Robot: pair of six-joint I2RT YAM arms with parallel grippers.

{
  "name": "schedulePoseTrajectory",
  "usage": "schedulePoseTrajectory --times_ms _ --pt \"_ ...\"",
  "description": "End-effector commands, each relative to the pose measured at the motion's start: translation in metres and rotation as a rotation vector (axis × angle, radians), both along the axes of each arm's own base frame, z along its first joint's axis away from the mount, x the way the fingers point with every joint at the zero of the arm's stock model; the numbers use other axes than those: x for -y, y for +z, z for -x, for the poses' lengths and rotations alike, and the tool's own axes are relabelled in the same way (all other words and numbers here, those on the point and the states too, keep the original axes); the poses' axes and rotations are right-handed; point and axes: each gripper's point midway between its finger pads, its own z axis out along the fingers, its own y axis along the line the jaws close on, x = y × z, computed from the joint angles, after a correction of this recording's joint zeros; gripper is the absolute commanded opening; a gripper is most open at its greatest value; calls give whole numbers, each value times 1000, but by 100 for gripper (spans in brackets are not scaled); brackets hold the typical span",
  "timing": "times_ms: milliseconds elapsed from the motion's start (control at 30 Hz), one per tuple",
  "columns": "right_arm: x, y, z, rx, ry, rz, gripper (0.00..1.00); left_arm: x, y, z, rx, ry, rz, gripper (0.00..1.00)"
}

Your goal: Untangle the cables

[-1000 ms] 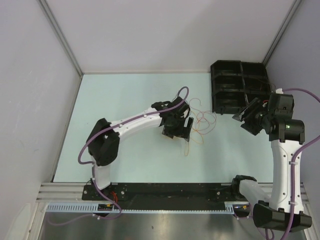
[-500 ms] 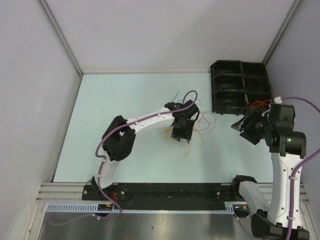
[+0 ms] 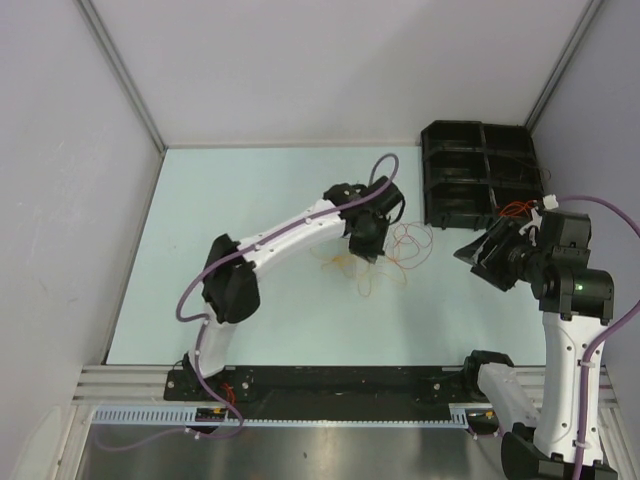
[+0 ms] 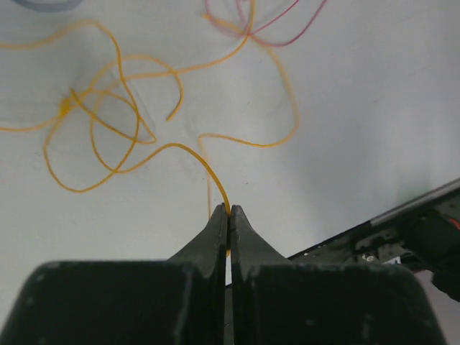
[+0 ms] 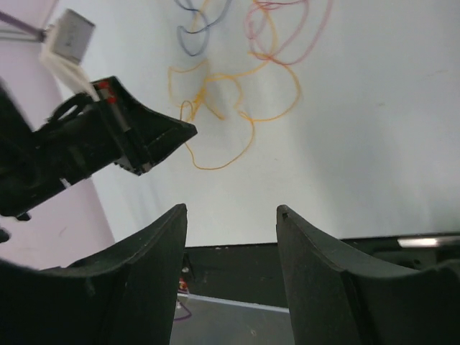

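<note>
The cables (image 3: 405, 245) lie in a loose tangle on the pale table, right of centre. In the left wrist view a yellow cable (image 4: 108, 122) loops over itself, with red strands (image 4: 269, 32) and a dark blue one (image 4: 43, 4) at the top edge. My left gripper (image 4: 228, 212) is shut on one end of the yellow cable, which arcs up out of the tips. From above, the left gripper (image 3: 364, 252) hangs over the tangle's middle. My right gripper (image 5: 231, 212) stands open and empty, to the right of the cables (image 5: 230, 93); from above the right gripper (image 3: 474, 254) is apart from them.
A black compartment tray (image 3: 478, 172) stands at the back right, with an orange wire (image 3: 516, 209) at its near corner beside the right arm. Grey walls close in the table on the left, back and right. The black base rail (image 3: 330, 380) runs along the near edge.
My left gripper has shut on the yellow cable and moved up and to the right over the tangle. The right gripper has shifted slightly left and stayed open.
</note>
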Motion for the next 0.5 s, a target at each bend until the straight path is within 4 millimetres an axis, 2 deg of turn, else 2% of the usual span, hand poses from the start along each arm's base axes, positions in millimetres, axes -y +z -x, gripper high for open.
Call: schedulePoseTrajectory --times_ms 0,67,100,133,167,200,233,267,300,333,367,400,433,467 --pt "-32 40 -15 174 156 -143 57 -17 164 -8 300 -61 215 0" --pt "-39 60 -28 267 198 -175 57 -18 200 -5 360 -87 283 0" --pt "-46 69 -31 287 232 -227 57 -17 233 -3 416 -113 354 0" --pt "-49 85 -39 362 255 -239 58 -18 250 -3 448 -115 392 0" --pt "-52 93 -43 390 272 -261 58 -20 270 -4 484 -113 439 0" --pt "-57 101 -45 412 305 -291 58 -25 301 -1 542 -121 509 0" --pt "-61 113 -54 445 316 -327 58 -21 318 10 540 -175 586 0" --pt "-63 118 -59 455 326 -347 58 -19 345 11 599 -201 675 0" --pt "-66 124 -61 468 342 -371 57 -25 365 22 642 -247 730 0" --pt "-68 134 -68 501 347 -394 57 -26 380 32 668 -299 783 0" --pt "-69 140 -71 519 350 -408 58 -26 398 34 730 -321 831 0" --pt "-69 145 -74 530 353 -422 58 -25 388 34 742 -354 810 0" --pt "-69 154 -77 572 358 -422 58 -36 399 41 789 -364 824 0" --pt "-69 156 -82 563 348 -450 59 -36 398 38 820 -371 823 0"
